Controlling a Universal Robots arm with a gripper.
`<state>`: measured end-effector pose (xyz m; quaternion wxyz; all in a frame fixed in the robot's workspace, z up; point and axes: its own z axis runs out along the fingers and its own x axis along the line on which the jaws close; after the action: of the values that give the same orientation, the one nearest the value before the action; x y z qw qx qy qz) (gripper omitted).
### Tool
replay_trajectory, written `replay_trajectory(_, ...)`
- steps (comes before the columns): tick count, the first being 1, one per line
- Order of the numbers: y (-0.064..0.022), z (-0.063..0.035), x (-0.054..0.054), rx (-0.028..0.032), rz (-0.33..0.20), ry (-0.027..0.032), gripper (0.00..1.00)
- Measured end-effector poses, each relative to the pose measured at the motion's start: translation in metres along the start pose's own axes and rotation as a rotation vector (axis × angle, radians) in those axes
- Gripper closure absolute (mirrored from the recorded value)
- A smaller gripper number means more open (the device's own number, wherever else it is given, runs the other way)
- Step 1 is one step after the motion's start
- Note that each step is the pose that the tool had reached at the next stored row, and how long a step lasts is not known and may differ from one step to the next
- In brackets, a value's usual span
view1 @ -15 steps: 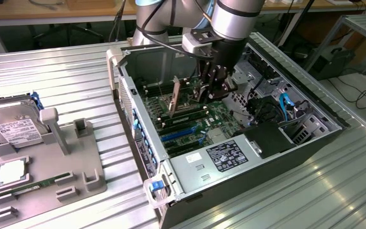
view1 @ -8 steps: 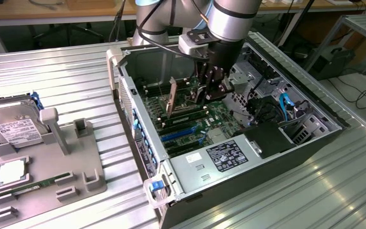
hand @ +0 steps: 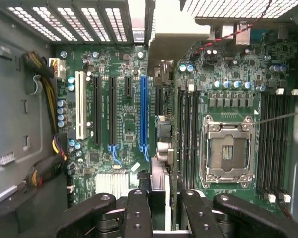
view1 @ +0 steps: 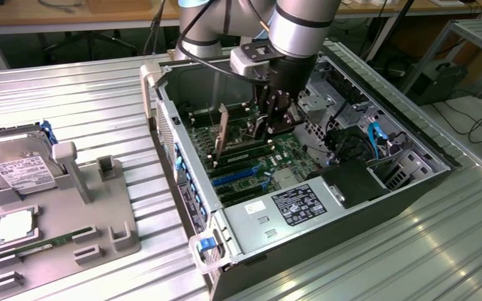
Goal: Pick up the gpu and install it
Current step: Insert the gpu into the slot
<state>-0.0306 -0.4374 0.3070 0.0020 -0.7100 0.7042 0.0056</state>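
- The tool (view1: 268,125) is lowered into the open computer case (view1: 408,135), its fingers (hand: 138,218) pinching the gpu (view1: 223,130) by its upper edge.
- The gpu stands upright on edge over the motherboard (hand: 129,124), its brownish face toward the exterior view's left; in the wrist view it appears edge-on just beside the blue slot (hand: 143,111).
- Whether its lower edge already touches a slot is hard to tell.
- On the bench (view1: 82,88) at the exterior view's left, a grey holder (view1: 98,213) carries a hard drive (view1: 19,166) and a green memory stick (view1: 44,246).
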Motion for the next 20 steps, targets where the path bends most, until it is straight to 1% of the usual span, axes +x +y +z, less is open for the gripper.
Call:
replay_trajectory(4, 0.0014, 0.0057, 0.000, 0.0000, 0.002, -0.0001, 0.72)
replay_trajectory(8, 0.0072, 0.0124, 0.000, 0.0001, 0.003, 0.0000, 0.72)
replay_trajectory(12, 0.0085, 0.0176, 0.002, 0.0002, 0.016, -0.0002, 0.72)
replay_trajectory(15, 0.0160, 0.0200, 0.002, 0.0002, 0.016, -0.0018, 0.72)
replay_trajectory(16, 0.0168, 0.0211, 0.002, 0.0003, 0.016, -0.0022, 0.72)
replay_trajectory(17, 0.0168, 0.0220, 0.003, 0.0002, 0.016, -0.0020, 0.72)
replay_trajectory(18, 0.0168, 0.0238, 0.007, 0.0002, 0.016, -0.0028, 0.72)
replay_trajectory(20, 0.0202, 0.0273, 0.009, 0.0003, 0.016, -0.0040, 0.72)
